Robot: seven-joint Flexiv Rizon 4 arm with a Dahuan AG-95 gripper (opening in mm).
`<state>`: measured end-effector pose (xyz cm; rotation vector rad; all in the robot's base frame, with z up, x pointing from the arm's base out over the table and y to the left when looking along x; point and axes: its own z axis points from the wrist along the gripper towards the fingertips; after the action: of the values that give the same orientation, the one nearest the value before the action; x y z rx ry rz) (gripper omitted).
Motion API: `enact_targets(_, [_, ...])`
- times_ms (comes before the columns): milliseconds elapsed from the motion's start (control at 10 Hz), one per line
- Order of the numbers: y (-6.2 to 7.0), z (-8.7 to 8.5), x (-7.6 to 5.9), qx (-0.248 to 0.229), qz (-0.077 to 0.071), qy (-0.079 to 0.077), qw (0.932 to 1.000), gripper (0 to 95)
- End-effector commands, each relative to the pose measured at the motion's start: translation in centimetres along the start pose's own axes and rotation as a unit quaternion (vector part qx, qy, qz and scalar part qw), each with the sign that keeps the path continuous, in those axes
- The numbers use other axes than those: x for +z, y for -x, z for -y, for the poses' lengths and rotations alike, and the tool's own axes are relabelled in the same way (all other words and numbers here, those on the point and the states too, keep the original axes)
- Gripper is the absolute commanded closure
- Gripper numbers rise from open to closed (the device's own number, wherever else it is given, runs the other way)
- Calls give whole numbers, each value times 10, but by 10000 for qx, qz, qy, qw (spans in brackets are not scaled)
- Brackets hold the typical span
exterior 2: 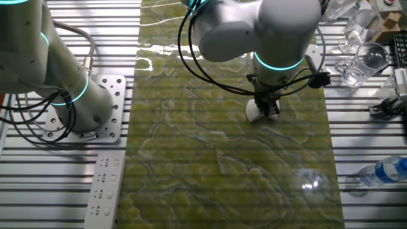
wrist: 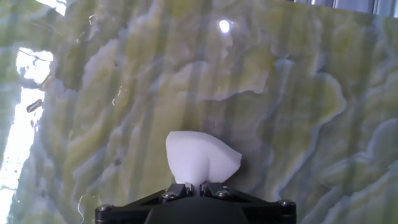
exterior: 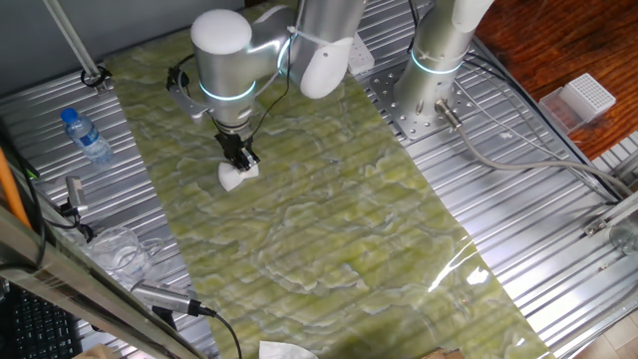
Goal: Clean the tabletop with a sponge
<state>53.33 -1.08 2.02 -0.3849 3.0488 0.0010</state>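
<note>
The tabletop (exterior: 329, 229) is a long glossy green-yellow marbled sheet; it also shows in the other fixed view (exterior 2: 210, 159) and fills the hand view (wrist: 280, 93). My gripper (exterior: 239, 160) points straight down and is shut on the sponge (exterior: 235, 177), a small white foam block pressed on the sheet near its far left part. In the other fixed view the gripper (exterior 2: 267, 107) holds the sponge (exterior 2: 254, 113) on the right side of the sheet. In the hand view the sponge (wrist: 200, 158) is squeezed between the jaws, its lower end pinched narrow.
A water bottle (exterior: 86, 136) and clear glasses (exterior: 120, 249) stand on the ribbed metal left of the sheet. A second arm's base (exterior: 431, 85) sits on the right. A white power strip (exterior 2: 103, 187) and more glasses (exterior 2: 362, 38) border the sheet. A white perforated box (exterior: 586, 97) is at the far right.
</note>
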Motion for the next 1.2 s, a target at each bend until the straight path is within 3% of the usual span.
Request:
enact_targets(100, [0, 5, 1, -97, -23, -124, 9999, 950])
enact_targets(300, [0, 6, 1, -73, -31, -58, 10000, 950])
enact_targets(600, [0, 4, 6, 85, -31, 289, 9995, 950])
enact_targets(1000, [3, -4, 8, 182, -56, 399, 9990, 950])
enact_targets(1200, [5, -5, 0, 194, -165, 444, 9987, 950])
